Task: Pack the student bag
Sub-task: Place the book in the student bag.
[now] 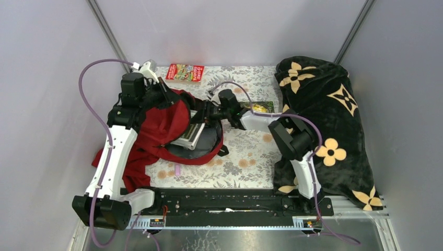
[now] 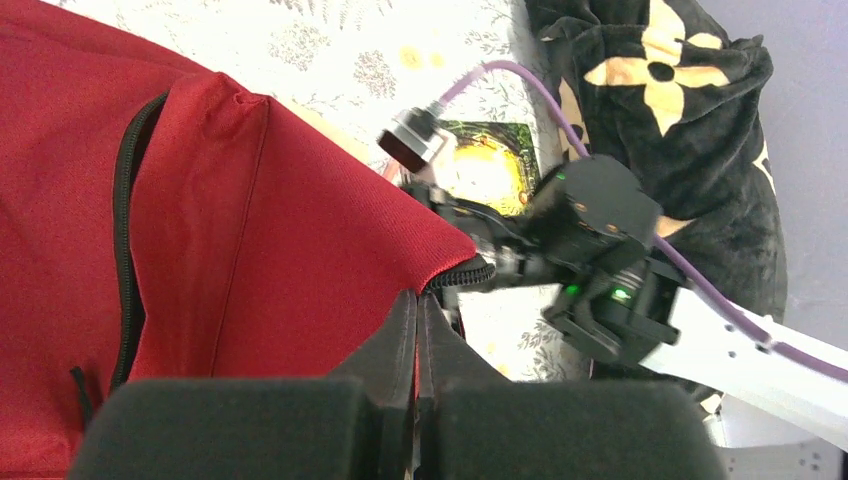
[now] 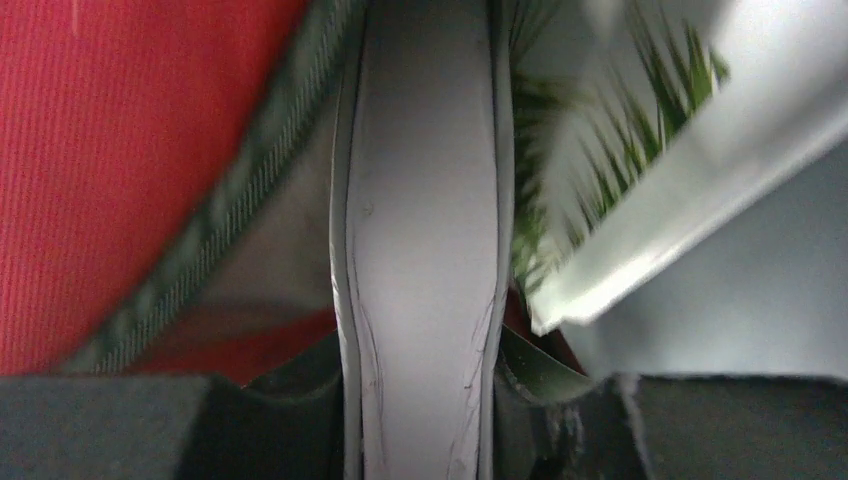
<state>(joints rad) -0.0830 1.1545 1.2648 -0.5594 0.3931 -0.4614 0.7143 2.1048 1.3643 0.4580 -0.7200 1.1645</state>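
Observation:
The dark-red student bag lies open on the flowered tablecloth at left centre, its grey lining showing. My left gripper is shut on the bag's upper rim; the left wrist view shows its jaws pinching the red fabric by the black zipper. My right gripper is at the bag's mouth, shut on a white-edged book that sits partly inside. In the right wrist view the book fills the gap between the fingers. A second book with a green leaf cover lies beside it.
A red-and-green book lies at the table's back edge. A green-and-yellow book lies under the right arm. The black blanket with tan flowers fills the right side. More red fabric spreads under the left arm. A small pink item lies in front of the bag.

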